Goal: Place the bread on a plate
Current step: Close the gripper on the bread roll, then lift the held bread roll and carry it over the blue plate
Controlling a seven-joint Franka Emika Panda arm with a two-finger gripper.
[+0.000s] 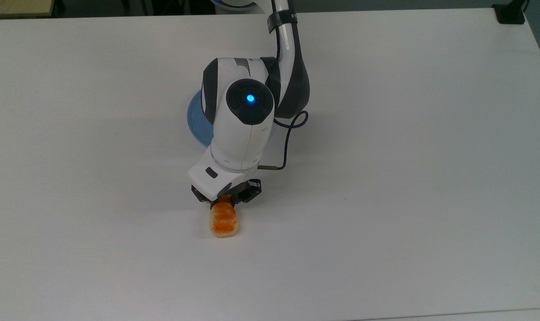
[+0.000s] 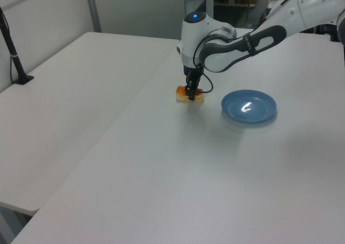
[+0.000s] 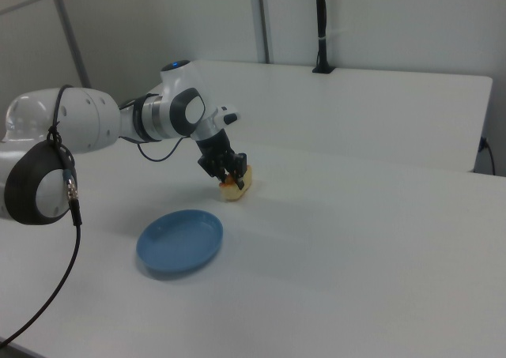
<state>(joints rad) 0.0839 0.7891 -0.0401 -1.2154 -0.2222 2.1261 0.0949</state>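
Gripper (image 1: 226, 201) pinching bread (image 1: 224, 221) on white table (image 1: 386, 178), fingers w/ loaf end between. Plate (image 2: 249, 105) sitting nearby, apart. Pale partition walls w/ posts standing behind.

Between the black fingers (image 1: 213, 206) sits an oblong orange-brown-topped, cream-sided bread loaf (image 1: 224, 222), beside a round plain light-blue plate (image 2: 248, 106) on the white tabletop (image 1: 408, 156).

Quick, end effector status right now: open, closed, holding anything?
End effector: closed on the bread, gripping its end nearest the arm; the bread still sits on the table, not on the plate.
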